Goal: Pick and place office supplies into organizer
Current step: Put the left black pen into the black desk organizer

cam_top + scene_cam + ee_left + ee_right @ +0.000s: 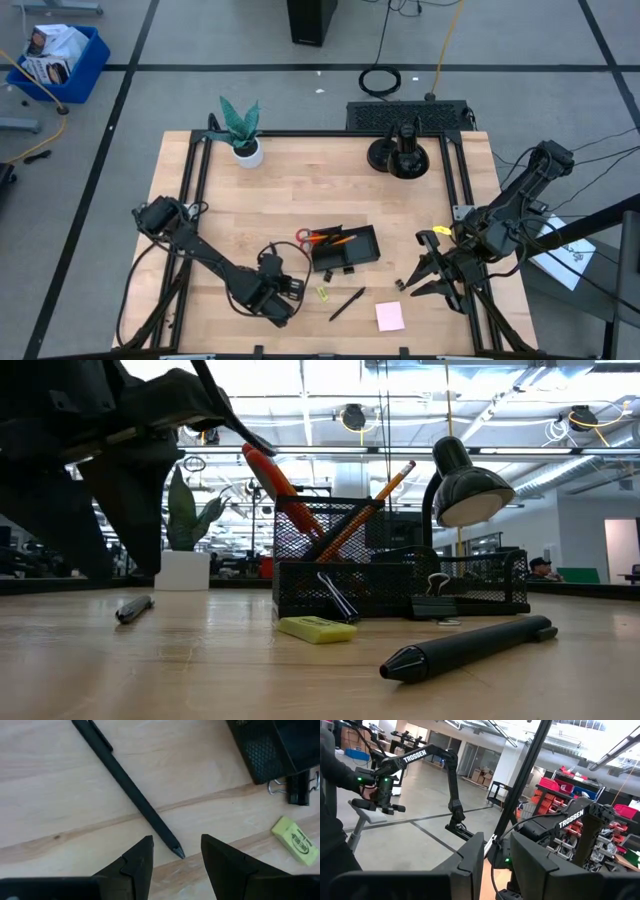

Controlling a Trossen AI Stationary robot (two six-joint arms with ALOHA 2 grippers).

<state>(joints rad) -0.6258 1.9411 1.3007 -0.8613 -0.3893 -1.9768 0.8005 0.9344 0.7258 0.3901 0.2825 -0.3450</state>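
Observation:
The black mesh organizer stands mid-table; red-handled scissors and orange pencils lean out of it. My left gripper hovers open over the table left of the organizer, pointing down; the tip of a slim black pen lies between its fingers without visible contact. A second black pen, a yellow-green piece, black clips and a pink sticky pad lie on the wood. My right gripper waits open to the right.
A green plant in a white pot stands at the far left corner, and a round black stand at the far edge. A black frame rims the table. A person works in the room beyond.

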